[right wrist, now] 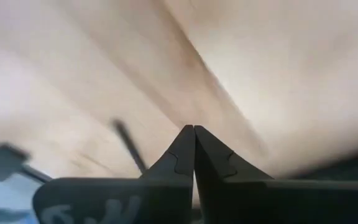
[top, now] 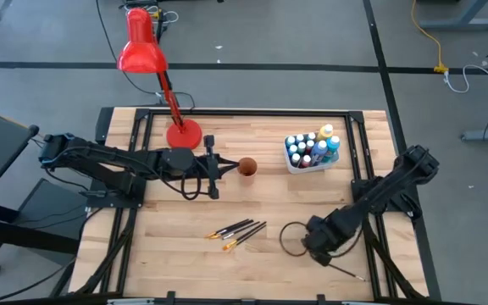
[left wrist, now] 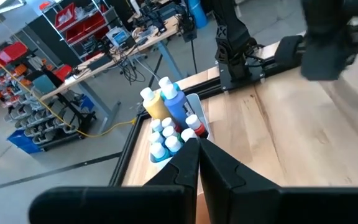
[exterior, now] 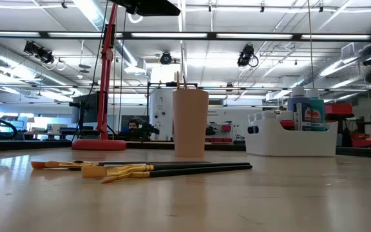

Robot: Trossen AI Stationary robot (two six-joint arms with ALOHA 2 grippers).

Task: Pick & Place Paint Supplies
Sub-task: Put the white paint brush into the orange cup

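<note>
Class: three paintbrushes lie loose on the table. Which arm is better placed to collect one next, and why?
Probably right: its end effector sits low by the paintbrushes, with another brush alongside. The left end effector is up at the orange cup.

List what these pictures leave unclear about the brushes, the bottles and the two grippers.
- Right gripper: fingers shut in its wrist view, but motion blur hides whether they pinch anything.
- Lone brush: beside that gripper, too thin in the high view to tell contact.
- Paint bottles: too small in the high view to count.
- Left gripper: shut near the orange cup; contact unclear.
</note>
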